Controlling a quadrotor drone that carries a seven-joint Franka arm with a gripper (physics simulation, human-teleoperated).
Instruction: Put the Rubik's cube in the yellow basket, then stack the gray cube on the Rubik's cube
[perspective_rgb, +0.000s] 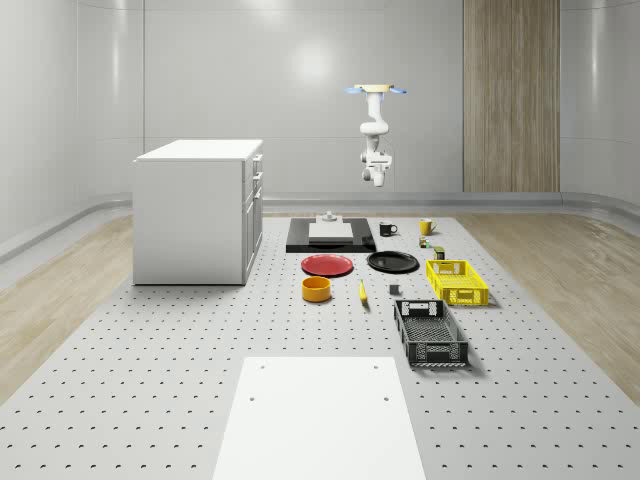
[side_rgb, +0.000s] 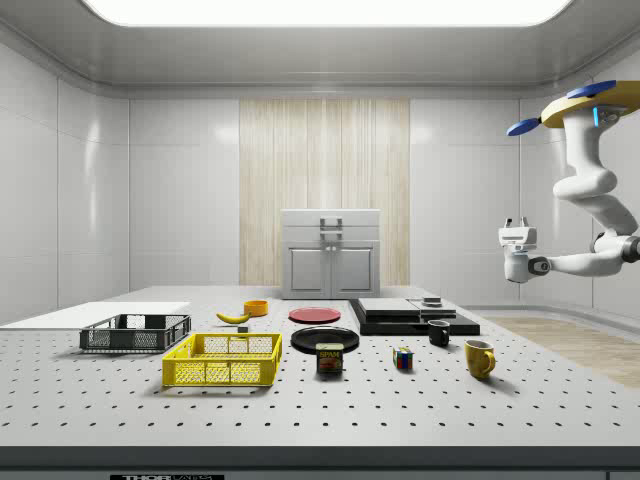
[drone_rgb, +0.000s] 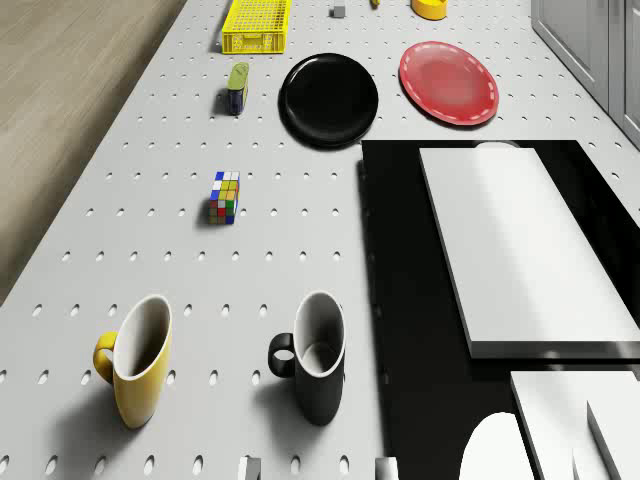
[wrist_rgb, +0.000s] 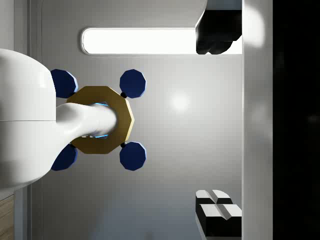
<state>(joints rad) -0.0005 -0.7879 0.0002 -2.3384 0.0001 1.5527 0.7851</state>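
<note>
Reading the table (perspective_rgb: 150, 380) as a clock face with the whole-scene view's far end at twelve, the drone (perspective_rgb: 377, 90) hovers high over the twelve o'clock end, above and just beyond the black mat (perspective_rgb: 330, 240), with open air on every side of it. The arm (perspective_rgb: 372, 128) hangs below it, and the jaws hover well above everything on the table. The wrist view looks back up at the rotors, and there the two fingertips (wrist_rgb: 218, 210) stand wide apart with nothing between them. The Rubik's cube (drone_rgb: 225, 197) rests alone on bare perforated surface, at about eleven o'clock from the yellow basket (perspective_rgb: 460, 295). The tin can (drone_rgb: 237, 88) stands between the two, closer to the basket. The yellow mug (drone_rgb: 135, 372) and the black mug (drone_rgb: 315, 365) stand at twelve o'clock of the cube, well apart from it, and the mat's edge runs along its nine o'clock side with a clear strip between. The table's three o'clock edge lies near the basket's outer wall. The gray cube (perspective_rgb: 394, 290) sits at nine o'clock from the basket, just beside the banana (perspective_rgb: 363, 292), with free table round it. The black crate (perspective_rgb: 430, 345) lies at six o'clock of the basket, close to it. The black plate (perspective_rgb: 392, 262) and the red plate (perspective_rgb: 327, 265) lie side by side at ten o'clock of the basket, and the white cabinet (perspective_rgb: 195, 215) closes off the nine o'clock side.
</note>
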